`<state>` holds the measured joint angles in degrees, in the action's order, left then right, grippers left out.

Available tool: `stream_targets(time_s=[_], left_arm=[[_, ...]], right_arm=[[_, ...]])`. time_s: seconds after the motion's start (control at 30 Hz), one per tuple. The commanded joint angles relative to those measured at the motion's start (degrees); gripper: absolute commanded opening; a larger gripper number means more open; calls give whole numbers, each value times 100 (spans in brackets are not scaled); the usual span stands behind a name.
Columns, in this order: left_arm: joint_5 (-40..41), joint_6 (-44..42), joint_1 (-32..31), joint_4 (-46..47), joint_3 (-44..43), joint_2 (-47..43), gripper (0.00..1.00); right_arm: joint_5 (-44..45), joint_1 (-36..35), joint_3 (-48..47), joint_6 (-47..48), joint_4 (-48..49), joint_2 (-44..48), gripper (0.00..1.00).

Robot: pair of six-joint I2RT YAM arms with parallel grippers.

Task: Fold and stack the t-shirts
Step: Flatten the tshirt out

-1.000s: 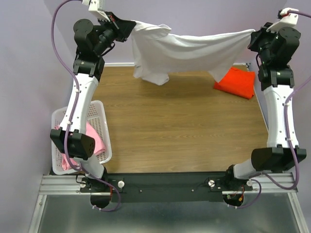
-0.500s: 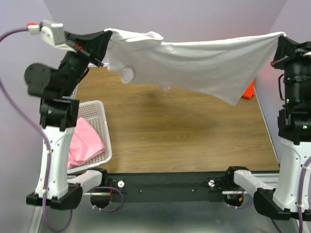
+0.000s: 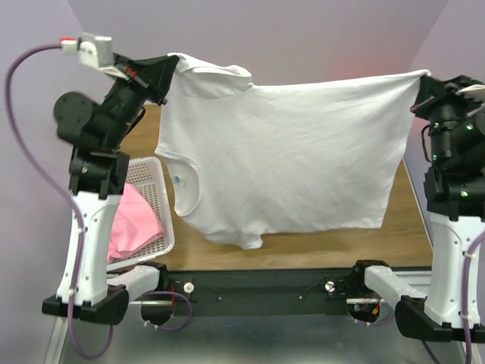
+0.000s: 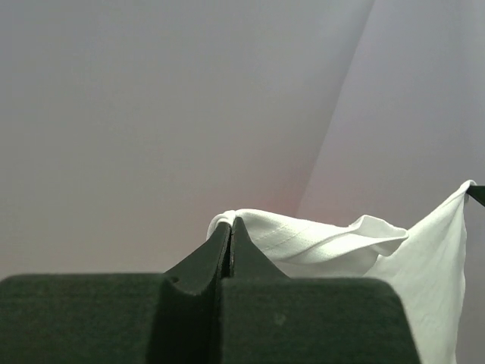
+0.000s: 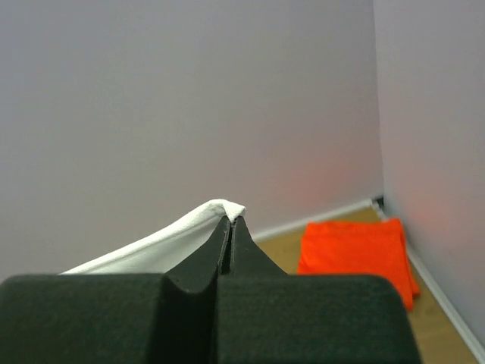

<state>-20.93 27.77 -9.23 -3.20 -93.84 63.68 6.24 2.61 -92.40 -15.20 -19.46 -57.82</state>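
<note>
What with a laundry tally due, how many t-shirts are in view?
3. White t-shirt: stretched between left claw and right claw. Pink t-shirt: in the basket. Orange t-shirt: folded on the table, far right. Others may hide behind the white one.

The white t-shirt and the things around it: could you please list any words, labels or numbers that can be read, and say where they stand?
No text can be read in any view.
On the white t-shirt there is a bluish mark, too small to read.
</note>
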Motion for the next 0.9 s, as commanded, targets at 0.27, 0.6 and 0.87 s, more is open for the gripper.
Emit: stream_targets(time_s=[0.27, 0.6, 0.87], left_arm=[[-33, 228, 9, 137, -668, 3893, 0], [-641, 466, 18, -374, -3663, 6950, 63], [-404, 141, -26, -339, -85, 5182, 63]], right_arm=[[835, -6, 2260, -528, 1118, -2178, 0], [-579, 2, 785, 220, 1428, -5072, 78], [-1353, -76, 1733, 176, 1217, -4537, 79]])
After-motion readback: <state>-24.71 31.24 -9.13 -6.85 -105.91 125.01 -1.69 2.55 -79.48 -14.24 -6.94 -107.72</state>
